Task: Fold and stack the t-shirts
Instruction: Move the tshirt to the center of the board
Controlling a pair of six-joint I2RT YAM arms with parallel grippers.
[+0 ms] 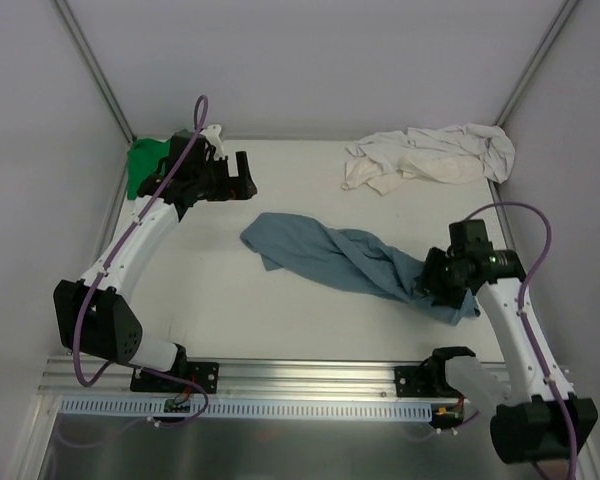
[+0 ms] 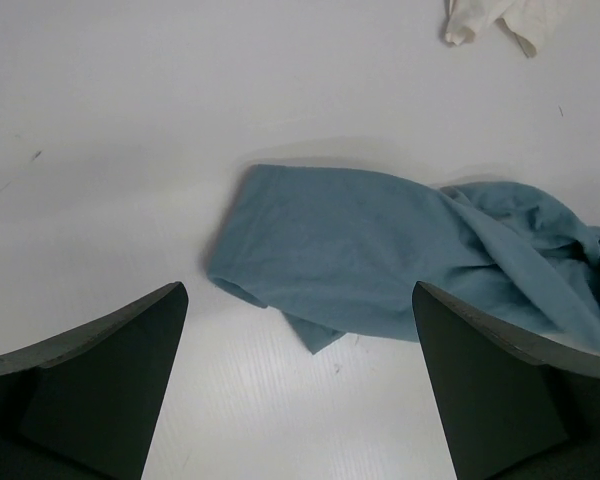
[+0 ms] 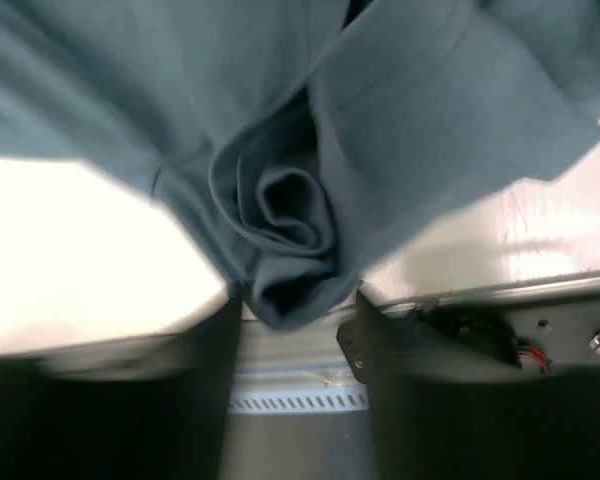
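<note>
The right wrist view shows the right end effector (image 3: pixel 295 330) at a bunched fold of the blue t-shirt (image 3: pixel 280 220), while overhead it sprawls mid-bench (image 1: pixel 280 320), with the left end effector (image 1: pixel 245 178) spread wide beside the green t-shirt (image 1: pixel 145 165) and the cream t-shirt (image 1: pixel 430 158) far right.

**Top view.** Even, diffuse light from overhead; faint soft shadows fall on the pale table (image 1: pixel 310 320). Focus is sharp, and the walls lean inward at the frame edges.

**Left wrist view.** Bright and clear. A soft shadow rims the blue shirt (image 2: pixel 350 250), and the near foreground is dark and slightly soft.

**Right wrist view.** Smeared by blur. The table is burnt out to white glare, and the shirt's folds lie in deep shadow.
</note>
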